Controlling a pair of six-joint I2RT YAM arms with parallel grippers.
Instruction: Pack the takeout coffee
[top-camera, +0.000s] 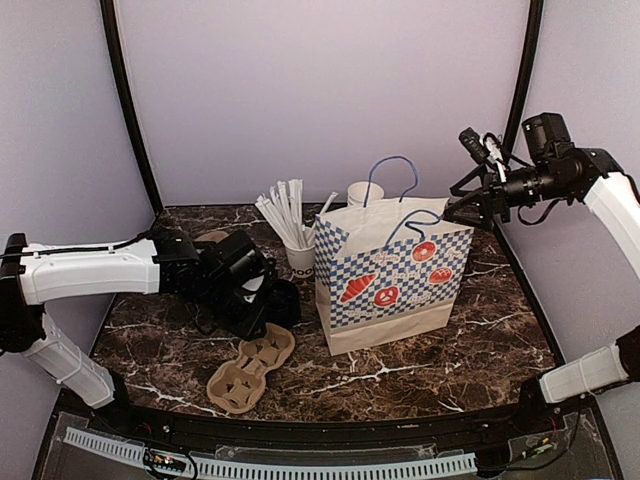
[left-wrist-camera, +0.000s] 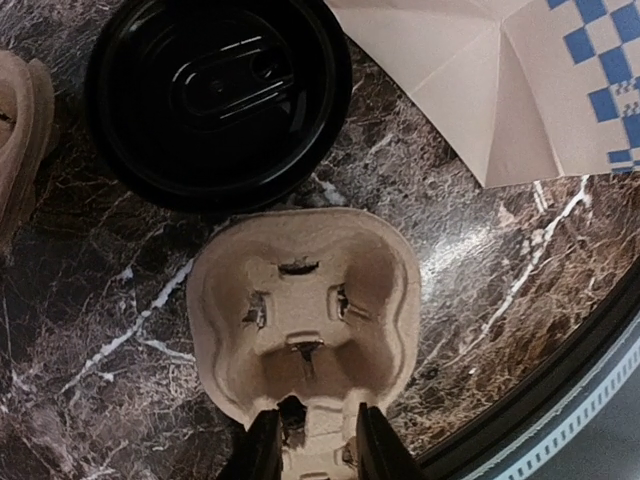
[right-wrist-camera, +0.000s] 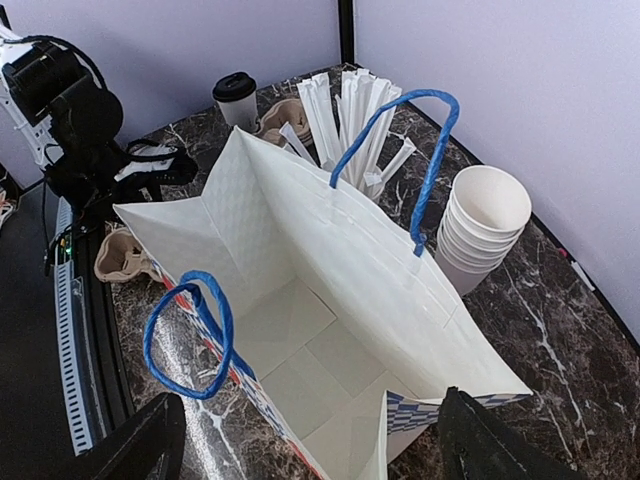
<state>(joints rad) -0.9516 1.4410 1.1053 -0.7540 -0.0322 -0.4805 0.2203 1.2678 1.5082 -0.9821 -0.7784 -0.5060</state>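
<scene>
Status: packing not begun. The small white paper cup with its black plastic lid fitted stands on the dark marble-patterned counter. It is outside the blue-checked white paper bag with blue cord handles, beyond the white cup of paper-wrapped straws.

Bag: upright, mouth open, floor bare.

Left pincer: fingers are at the middle of the brown pulp cup carrier. Whether they press it cannot be told.

Right pincer: spread wide at the bag's mouth, gripping nothing.

Remaining, by my reading: seat the cup in the carrier, then lower both into the bag.
</scene>
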